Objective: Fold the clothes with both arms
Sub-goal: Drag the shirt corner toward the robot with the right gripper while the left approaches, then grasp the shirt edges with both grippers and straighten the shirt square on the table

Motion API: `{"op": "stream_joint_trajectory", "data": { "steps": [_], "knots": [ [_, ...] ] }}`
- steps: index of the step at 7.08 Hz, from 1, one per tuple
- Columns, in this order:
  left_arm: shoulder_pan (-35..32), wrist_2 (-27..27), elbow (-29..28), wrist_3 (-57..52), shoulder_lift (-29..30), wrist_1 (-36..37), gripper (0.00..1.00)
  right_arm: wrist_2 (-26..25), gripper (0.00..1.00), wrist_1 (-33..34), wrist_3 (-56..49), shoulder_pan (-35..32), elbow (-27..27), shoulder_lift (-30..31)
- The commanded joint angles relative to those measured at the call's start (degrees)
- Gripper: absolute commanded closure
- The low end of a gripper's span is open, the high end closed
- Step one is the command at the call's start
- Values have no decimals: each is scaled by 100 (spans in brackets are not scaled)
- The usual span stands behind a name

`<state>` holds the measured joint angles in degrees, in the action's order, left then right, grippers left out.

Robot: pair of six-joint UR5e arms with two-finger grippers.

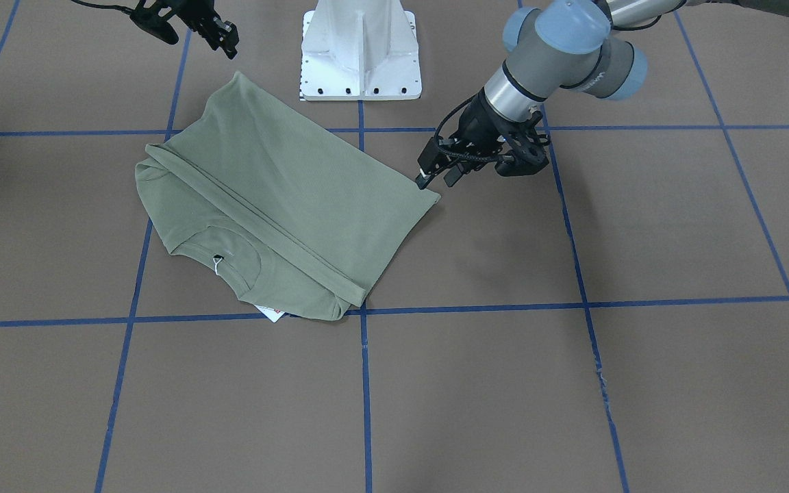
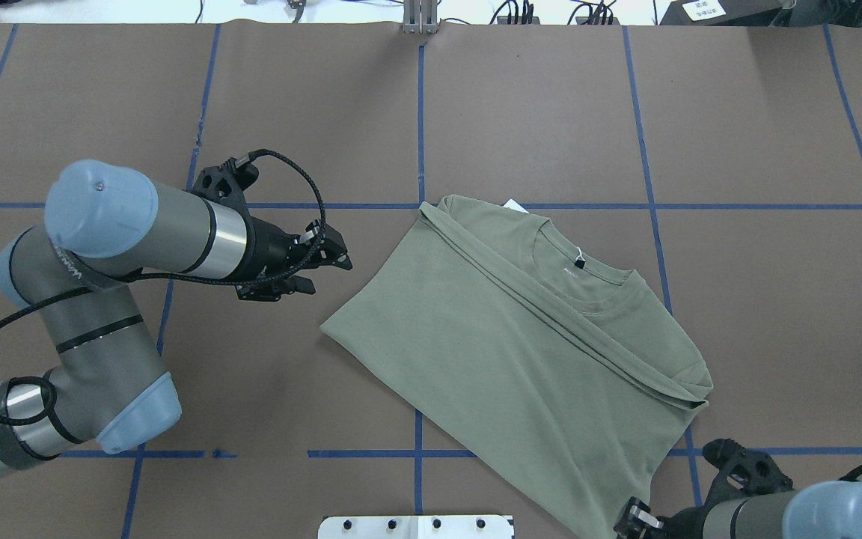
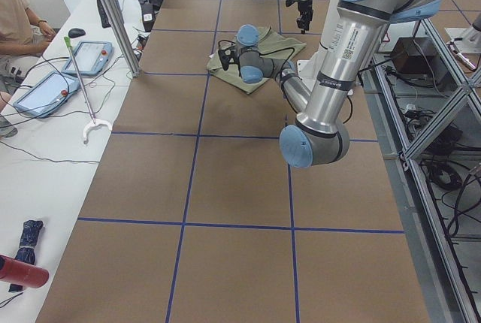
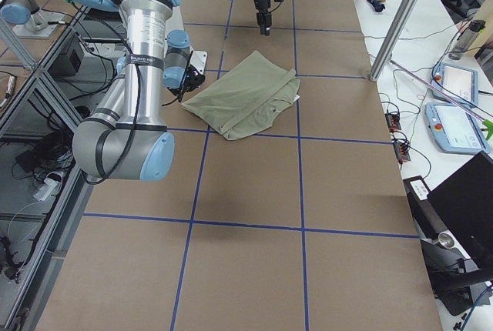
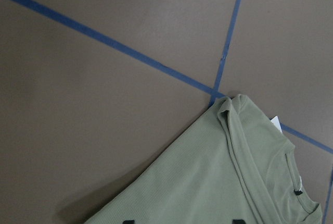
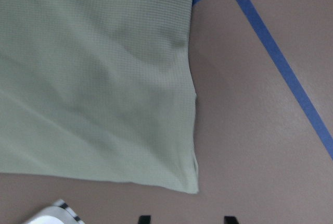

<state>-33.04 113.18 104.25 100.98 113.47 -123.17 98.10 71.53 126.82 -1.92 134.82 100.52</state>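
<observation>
The sage-green shirt (image 1: 278,198) lies folded on the brown table, with its ribbed collar (image 2: 584,281) and white neck tag facing up. My left gripper (image 2: 326,271) is open and empty, hovering just beyond the shirt's corner; it also shows in the front view (image 1: 437,177). The left wrist view shows the shirt (image 5: 218,182) below it. My right gripper (image 1: 224,38) is open and empty, near the shirt's opposite corner at the robot's side, and shows in the overhead view (image 2: 629,522). The right wrist view shows the shirt's edge (image 6: 93,78).
The white pedestal base (image 1: 360,48) stands just behind the shirt. Blue tape lines (image 2: 420,112) grid the brown table. Operators' tablets (image 3: 75,56) and cables lie on the white side bench.
</observation>
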Motion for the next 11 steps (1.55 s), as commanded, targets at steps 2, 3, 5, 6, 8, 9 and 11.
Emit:
{"op": "stream_joint_trajectory", "data": {
  "steps": [2, 3, 5, 6, 8, 9, 11],
  "knots": [
    [464, -295, -133, 106, -150, 414, 31, 42, 0, -7, -1231, -1771, -174, -486],
    [604, -305, -177, 97, -115, 521, 31, 129, 0, -7, -1352, -2090, -454, -698],
    [702, -595, -423, 89, 8, 522, 34, 139, 0, -7, -1573, -2242, -720, -1008],
    [781, -595, -493, 89, 17, 522, 37, 139, 0, -7, -1573, -2251, -729, -1017],
    [781, -613, -537, 89, 105, 522, 44, 139, 0, -7, -1573, -2260, -729, -991],
    [781, -648, -546, 89, 158, 522, 50, 130, 0, -7, -1573, -2277, -712, -938],
    [781, -850, -756, 97, 307, 522, 80, 121, 0, 2, -1573, -2313, -694, -920]
  ]
}}
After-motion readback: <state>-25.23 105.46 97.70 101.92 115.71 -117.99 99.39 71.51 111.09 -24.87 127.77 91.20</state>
